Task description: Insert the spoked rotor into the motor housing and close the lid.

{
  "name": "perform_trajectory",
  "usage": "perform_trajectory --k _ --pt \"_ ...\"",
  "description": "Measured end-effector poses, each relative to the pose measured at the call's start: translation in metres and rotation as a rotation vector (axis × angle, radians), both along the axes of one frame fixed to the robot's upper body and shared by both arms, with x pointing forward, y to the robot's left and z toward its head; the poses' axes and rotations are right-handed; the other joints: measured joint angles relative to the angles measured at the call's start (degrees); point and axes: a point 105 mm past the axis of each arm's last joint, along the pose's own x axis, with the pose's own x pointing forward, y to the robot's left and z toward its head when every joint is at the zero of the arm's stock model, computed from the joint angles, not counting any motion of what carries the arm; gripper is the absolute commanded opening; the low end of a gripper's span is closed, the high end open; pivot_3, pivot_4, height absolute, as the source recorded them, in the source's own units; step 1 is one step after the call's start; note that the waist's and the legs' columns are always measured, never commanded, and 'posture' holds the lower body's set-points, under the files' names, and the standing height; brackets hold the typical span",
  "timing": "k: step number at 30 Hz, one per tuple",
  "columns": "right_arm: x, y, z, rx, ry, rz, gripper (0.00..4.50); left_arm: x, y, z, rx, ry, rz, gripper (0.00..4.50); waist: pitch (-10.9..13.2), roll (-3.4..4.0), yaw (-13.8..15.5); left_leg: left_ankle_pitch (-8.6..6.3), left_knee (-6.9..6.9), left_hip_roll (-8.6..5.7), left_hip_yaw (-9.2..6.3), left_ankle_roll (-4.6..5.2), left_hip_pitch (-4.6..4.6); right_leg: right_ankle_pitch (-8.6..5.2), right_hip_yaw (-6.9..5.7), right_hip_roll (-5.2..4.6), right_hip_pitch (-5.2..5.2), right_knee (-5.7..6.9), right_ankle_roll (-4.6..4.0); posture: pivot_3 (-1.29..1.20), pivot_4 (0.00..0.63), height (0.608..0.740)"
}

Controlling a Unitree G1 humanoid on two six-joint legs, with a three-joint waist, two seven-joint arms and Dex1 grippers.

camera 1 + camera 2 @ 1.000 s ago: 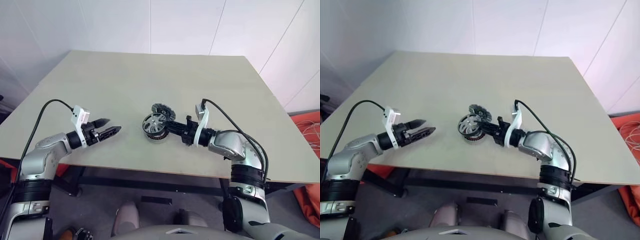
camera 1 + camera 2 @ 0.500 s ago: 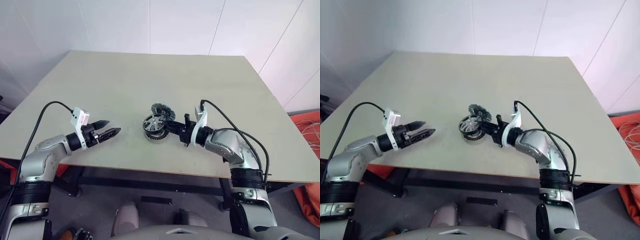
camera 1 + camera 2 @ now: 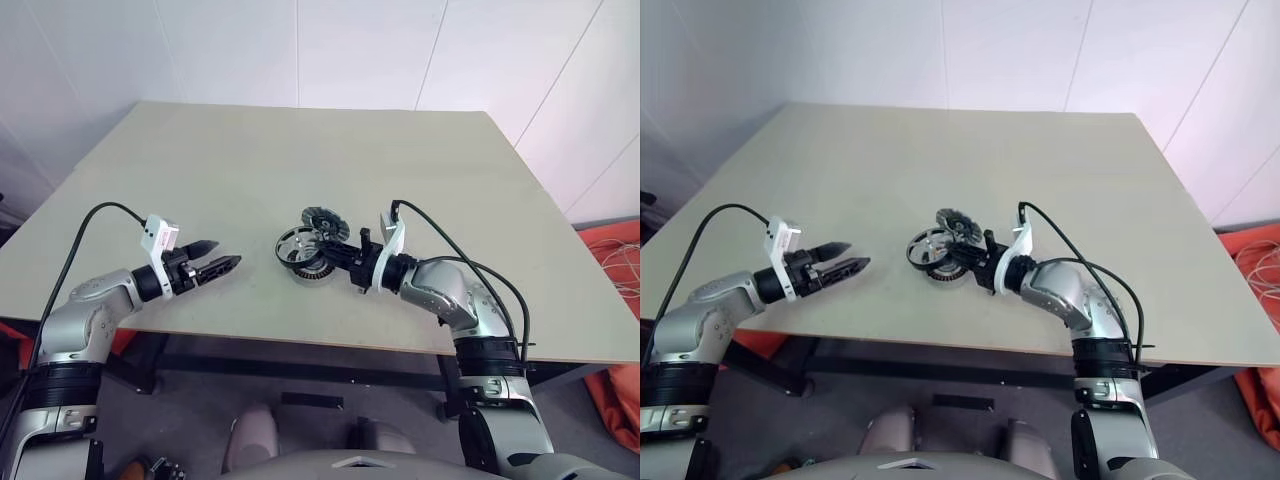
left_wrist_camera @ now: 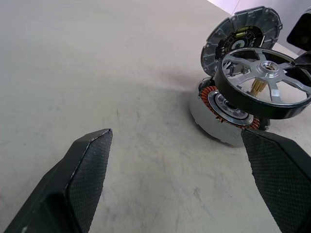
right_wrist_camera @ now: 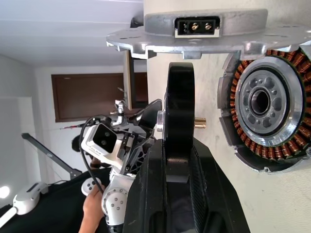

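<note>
The motor housing (image 3: 313,267) sits near the table's front edge, its copper windings (image 5: 286,145) ringing a silver centre. My right gripper (image 3: 332,252) is shut on the dark rim of the spoked rotor (image 3: 298,242). It holds the rotor (image 4: 265,77) just above the housing (image 4: 221,111), off to its left side and not seated. The dark segmented lid (image 3: 322,220) stands tilted right behind the housing, also seen in the left wrist view as the lid (image 4: 240,35). My left gripper (image 3: 218,267) hovers open and empty to the left of the housing, pointing at it.
The pale table (image 3: 300,150) stretches far back to a white wall. The table's front edge (image 3: 300,345) runs close below both grippers. Orange material (image 3: 615,250) lies on the floor to the right. A person's hand (image 5: 91,209) shows in the background of the right wrist view.
My right arm has bent its wrist and drawn its elbow in, edging the held rotor slightly to the left above the housing. The left arm, housing and lid have not moved.
</note>
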Motion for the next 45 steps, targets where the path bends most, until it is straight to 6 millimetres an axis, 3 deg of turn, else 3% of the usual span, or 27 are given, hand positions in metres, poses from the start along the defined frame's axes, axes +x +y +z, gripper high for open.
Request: perform_trajectory --k 16,45 --pt "0.004 0.003 -0.016 0.003 0.034 -0.017 0.36 0.000 0.000 0.001 0.001 -0.002 -0.001 4.50 -0.01 -0.02 -0.55 0.00 0.06 0.00 -0.01 0.00 -0.03 0.02 0.00 0.00 0.00 0.02 0.00 0.00 0.000 0.740" --pt "0.010 -0.001 -0.019 -0.038 -0.009 -0.021 0.36 0.002 0.000 0.004 0.006 -0.012 -0.006 4.50 -0.02 -0.04 -0.55 0.00 0.11 0.01 -0.01 0.00 -0.03 0.14 0.00 0.00 0.02 0.06 -0.16 0.00 0.000 0.740"
